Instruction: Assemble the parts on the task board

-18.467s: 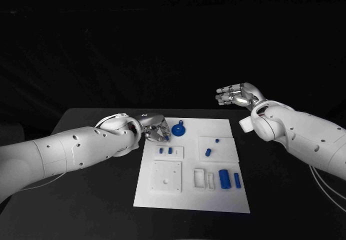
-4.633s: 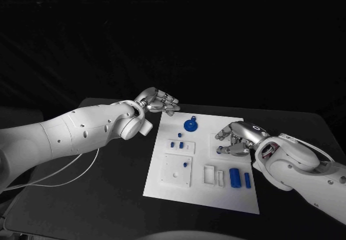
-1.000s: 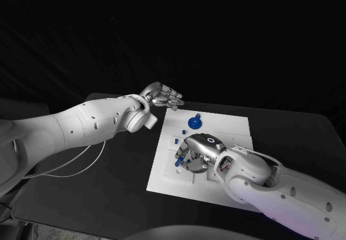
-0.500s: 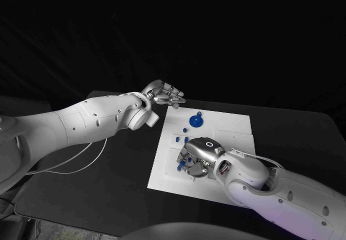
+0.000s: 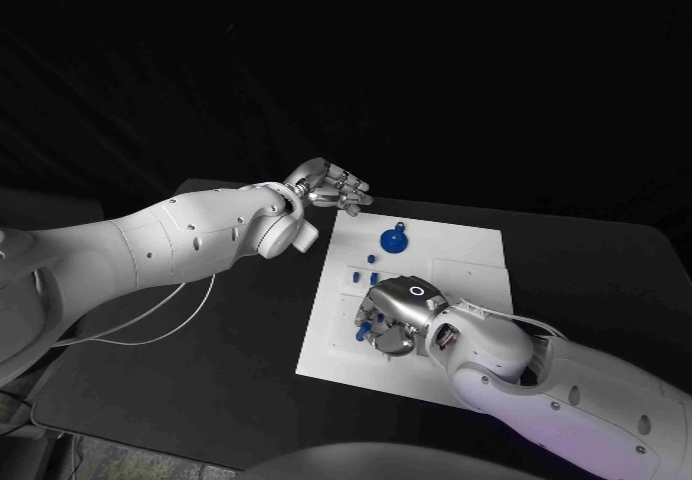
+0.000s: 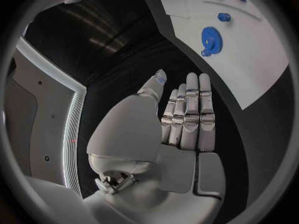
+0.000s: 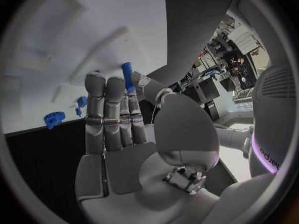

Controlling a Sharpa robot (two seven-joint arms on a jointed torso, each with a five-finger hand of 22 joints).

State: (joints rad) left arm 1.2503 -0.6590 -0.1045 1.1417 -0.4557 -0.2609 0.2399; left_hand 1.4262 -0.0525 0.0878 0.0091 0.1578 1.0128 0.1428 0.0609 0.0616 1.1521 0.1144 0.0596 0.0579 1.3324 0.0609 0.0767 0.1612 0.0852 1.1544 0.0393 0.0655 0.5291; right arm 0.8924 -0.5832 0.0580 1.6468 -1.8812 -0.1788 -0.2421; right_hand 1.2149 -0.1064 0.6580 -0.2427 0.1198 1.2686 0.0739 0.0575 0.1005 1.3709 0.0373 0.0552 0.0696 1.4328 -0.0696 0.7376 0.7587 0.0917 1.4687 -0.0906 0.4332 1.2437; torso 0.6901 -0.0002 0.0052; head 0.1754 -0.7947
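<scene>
The white task board (image 5: 464, 250) lies in the middle of the black table. My right hand (image 5: 394, 318) hovers low over the board's left half and pinches a small blue peg (image 7: 127, 75) between thumb and a finger; the peg (image 5: 362, 328) shows blue at the hand's left side. A blue gear (image 5: 391, 241) lies on the board's far part, also seen as the gear (image 6: 210, 38) and the gear (image 7: 54, 118). Two short blue pegs (image 5: 364, 278) stand just beyond the right hand. My left hand (image 5: 330, 187) is raised past the board's far left corner, fingers straight, holding nothing.
A raised white block (image 7: 47, 32) and a long slot (image 7: 106, 45) lie on the board under the right hand. My right forearm (image 5: 534, 370) covers the board's near right part. Black table (image 5: 231, 330) runs left of the board.
My right hand has moved well toward me and to the left over the board, now holding the blue peg. The left hand has moved up to the far corner.
</scene>
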